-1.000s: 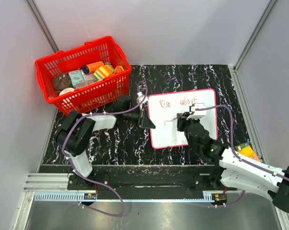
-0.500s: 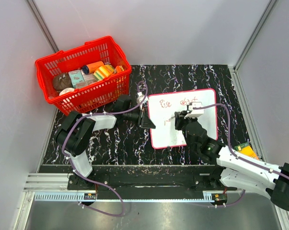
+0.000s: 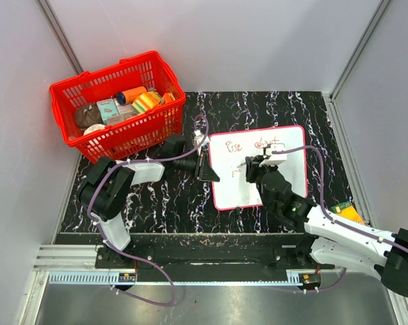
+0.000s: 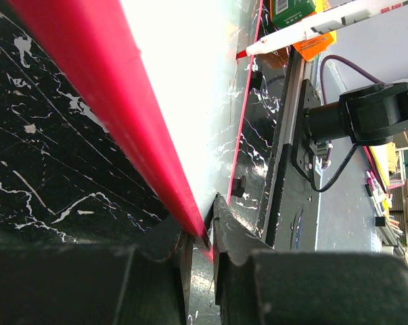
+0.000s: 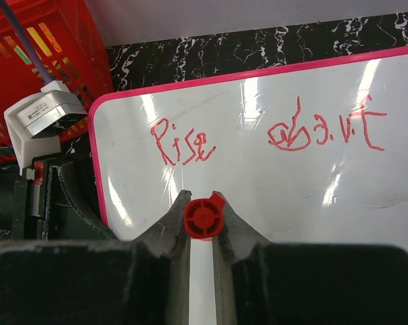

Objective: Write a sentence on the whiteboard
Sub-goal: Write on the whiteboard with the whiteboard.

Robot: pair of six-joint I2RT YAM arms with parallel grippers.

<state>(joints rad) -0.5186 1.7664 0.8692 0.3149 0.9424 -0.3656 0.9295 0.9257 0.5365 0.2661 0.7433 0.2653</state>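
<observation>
Over the past second the right hand (image 3: 250, 166) has barely moved, staying near the middle of the whiteboard (image 3: 225, 186). It now sits beneath the opening words of the sentence (image 5: 182, 142), which runs in red along the top of the board. So far that writing is one full line, "Rise" followed by a rougher second word, with a few red strokes below it. Those strokes suggest a second line is under way, which would leave the task partly done.

The right hand is closed tight on a red-capped marker (image 5: 203, 219). The butt of the marker fills the gap between the two fingers at the bottom centre of the wrist view. Whether the tip is on the board cannot be told from these angles.

The left hand (image 4: 202, 237), at the board's left edge, is nearly shut and pinches the thin pink-red rim between its fingertips. It has not shifted, and appears to be steadying the board for the pen strokes.

The board is held tilted up off the black marbled surface (image 3: 163, 196), right of centre in the overhead frame. A red basket (image 3: 75, 88) of odds and ends stands well apart at upper left.
</observation>
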